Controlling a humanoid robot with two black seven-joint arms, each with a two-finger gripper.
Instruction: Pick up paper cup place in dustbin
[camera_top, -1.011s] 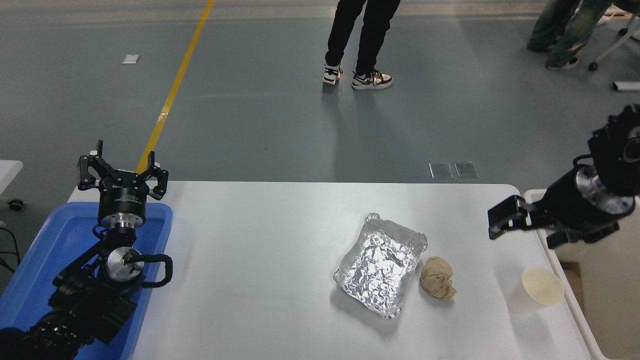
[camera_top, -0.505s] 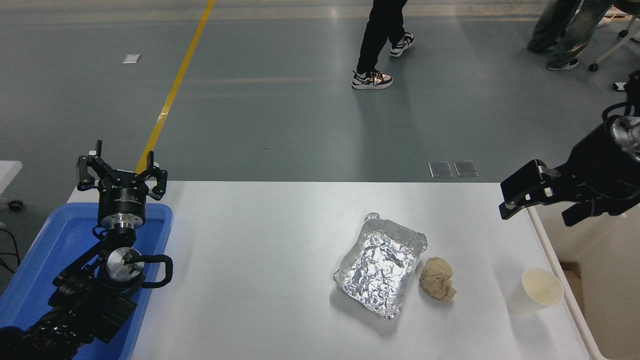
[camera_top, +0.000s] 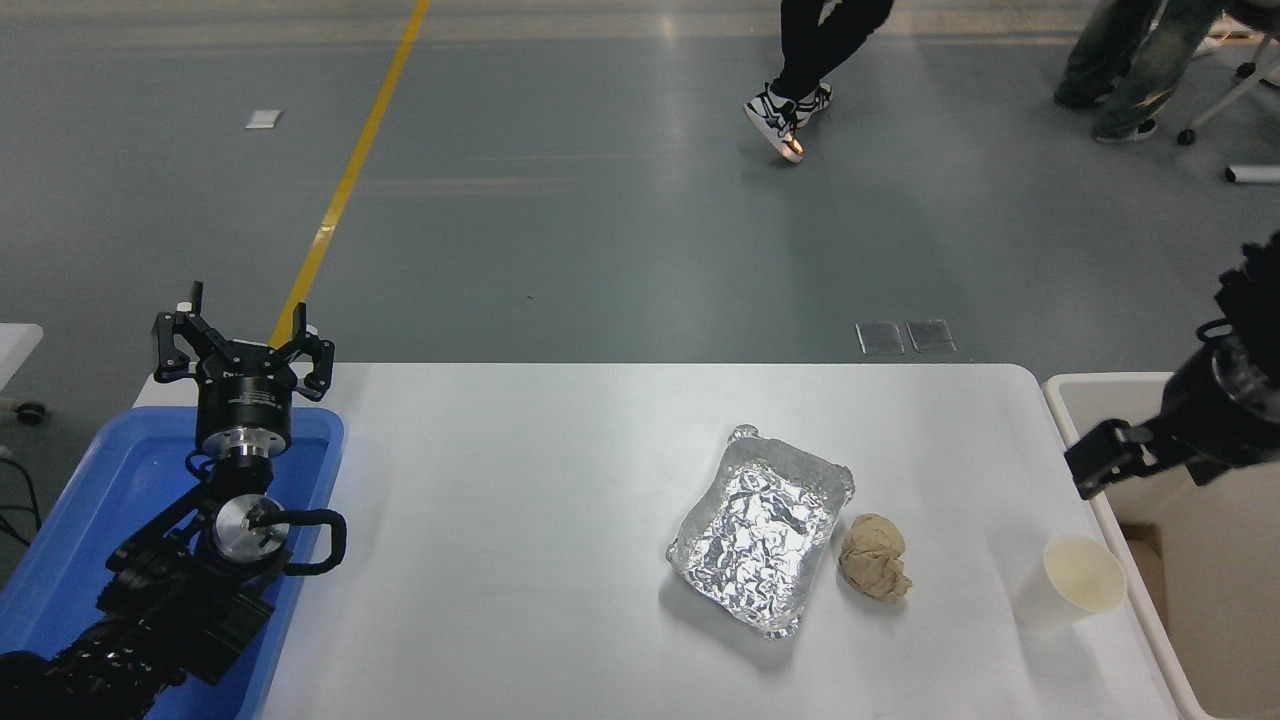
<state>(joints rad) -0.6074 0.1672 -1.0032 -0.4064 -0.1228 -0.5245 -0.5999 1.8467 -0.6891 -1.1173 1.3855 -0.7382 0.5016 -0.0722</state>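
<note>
The white paper cup (camera_top: 1075, 592) stands upright on the white table near its front right corner, next to the dustbin. The cream-beige dustbin (camera_top: 1235, 570) stands off the table's right edge, partly cut off by the picture. My right gripper (camera_top: 1112, 462) comes in from the right edge and hangs over the dustbin's near rim, behind and slightly right of the cup and clear of it. It looks open and holds nothing. My left gripper (camera_top: 240, 345) is parked open over the blue tray at the lower left.
A crinkled foil tray (camera_top: 760, 525) lies right of the table's middle, with a crumpled tan paper ball (camera_top: 875, 570) beside it, between tray and cup. A blue plastic tray (camera_top: 100, 500) sits at the left edge. A person's legs (camera_top: 800, 60) cross the floor behind.
My right gripper has drawn back to the right, from over the table's right side to over the dustbin rim. The person behind has walked to the right. The cup has not moved.
</note>
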